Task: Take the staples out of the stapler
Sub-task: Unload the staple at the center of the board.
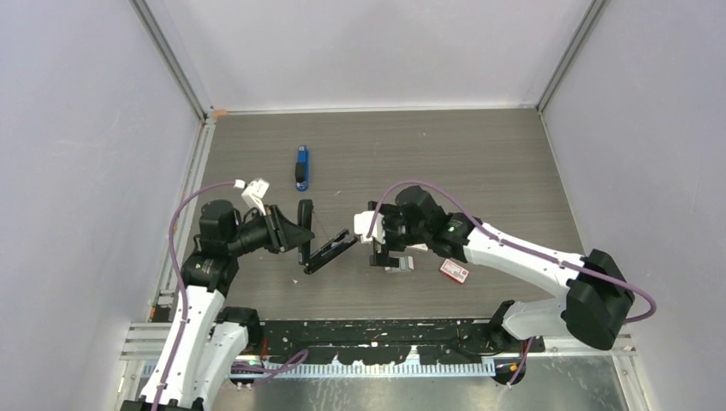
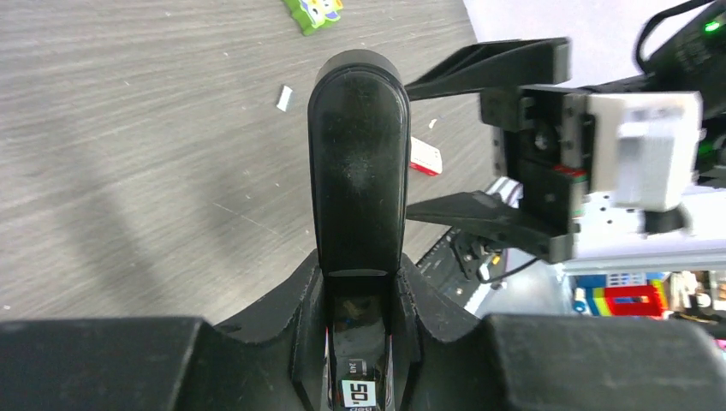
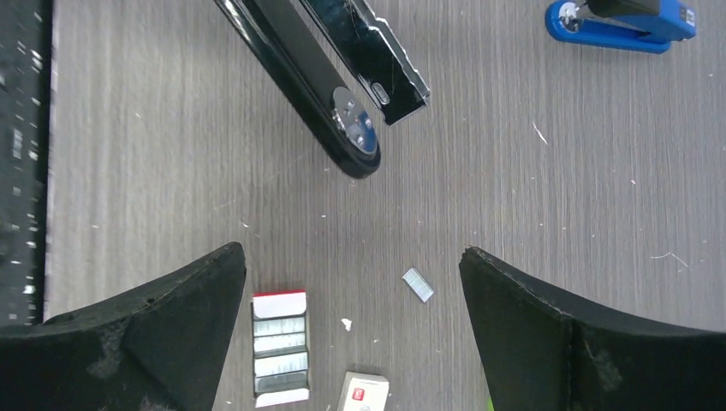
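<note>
The left claw (image 1: 295, 231) pinches the black stapler (image 1: 330, 250). Its long open end points at the right claw (image 3: 349, 253), spread wide. The staples (image 3: 419, 285) lie on the worktop (image 3: 556, 171) just below that claw.

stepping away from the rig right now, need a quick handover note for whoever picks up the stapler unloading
Left gripper: fingers shut on the black stapler, which is swung open with its magazine exposed.
Right gripper: fingers wide open, holding nothing, just beyond the stapler's front end.
Staples: a short staple strip lies loose on the table between the right fingers. More strips sit in an open box beside it.
Done: stapler gripped and opened.
Left: the views don't show whether the magazine holds any staples. Check it, then probably pull out any strip with the right fingers.
</note>
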Robot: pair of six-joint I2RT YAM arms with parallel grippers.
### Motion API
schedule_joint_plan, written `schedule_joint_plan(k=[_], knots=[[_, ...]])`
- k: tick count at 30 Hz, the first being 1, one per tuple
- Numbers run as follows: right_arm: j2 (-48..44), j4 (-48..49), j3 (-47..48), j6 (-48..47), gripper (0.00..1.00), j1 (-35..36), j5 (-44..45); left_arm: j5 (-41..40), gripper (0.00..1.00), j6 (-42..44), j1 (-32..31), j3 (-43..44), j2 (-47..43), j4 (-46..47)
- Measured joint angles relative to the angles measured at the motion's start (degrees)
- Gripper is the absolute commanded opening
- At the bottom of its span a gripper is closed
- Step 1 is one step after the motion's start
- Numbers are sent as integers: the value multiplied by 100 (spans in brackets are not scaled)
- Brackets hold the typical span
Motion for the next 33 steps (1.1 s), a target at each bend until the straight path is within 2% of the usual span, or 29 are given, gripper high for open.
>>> schedule_joint_plan(k=[8,14,17,21,25,28,33], knots=[[437,450,-289,-564,95,439,857,286,0,-717,-70,-264,-144,85],[439,837,-299,-472,82,638,1165,365,0,-1095,-83,-404,-149,251],[420,881,-299,-337,70,708,1132,367,0,-1287,-87,-481,-142,422],[420,796,-295,-166,38,841,1025,363,0,-1491,-118,-516,-74,535],[417,645,-284,-9,16,916,905,284,0,-1663,-133,-516,35,555],[417,363,-284,70,9,916,706,-48,0,-1998,-133,-520,122,566],[437,-111,-284,763,4,927,136,-688,0,-2712,-136,-662,291,601]])
